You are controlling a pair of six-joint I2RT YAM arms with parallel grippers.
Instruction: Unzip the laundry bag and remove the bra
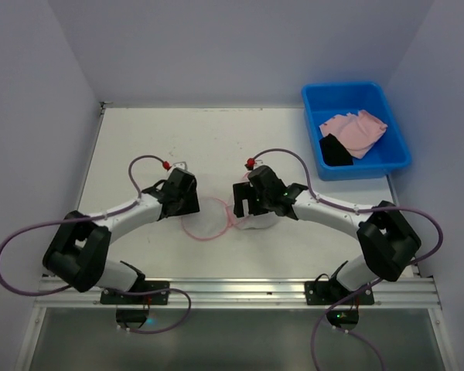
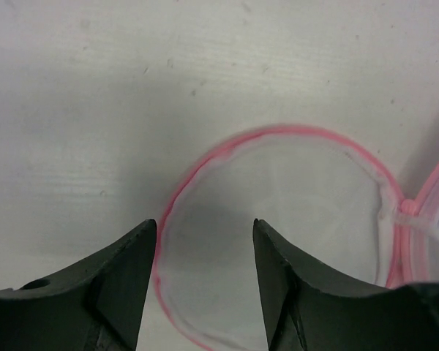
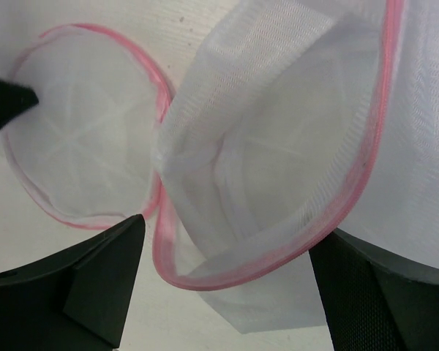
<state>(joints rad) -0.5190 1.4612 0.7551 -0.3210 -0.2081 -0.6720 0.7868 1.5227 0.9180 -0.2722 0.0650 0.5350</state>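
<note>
The laundry bag [image 1: 209, 220] lies unzipped on the table, spread into a flat round mesh half and a dome half [image 1: 260, 222], both with pink trim. My left gripper [image 1: 187, 205] is open, its jaws straddling the left rim of the flat half [image 2: 293, 205] without touching it. My right gripper [image 1: 249, 207] is open over the dome half [image 3: 293, 131], whose pink rim hangs between the jaws; the dome looks empty inside. The flat half also shows in the right wrist view [image 3: 80, 153]. The pale pink bra [image 1: 356, 130] lies in the blue bin.
The blue plastic bin [image 1: 390, 162] stands at the back right of the table and also holds a black piece [image 1: 337, 151]. White walls enclose the table on three sides. A metal rail [image 1: 232, 290] runs along the near edge.
</note>
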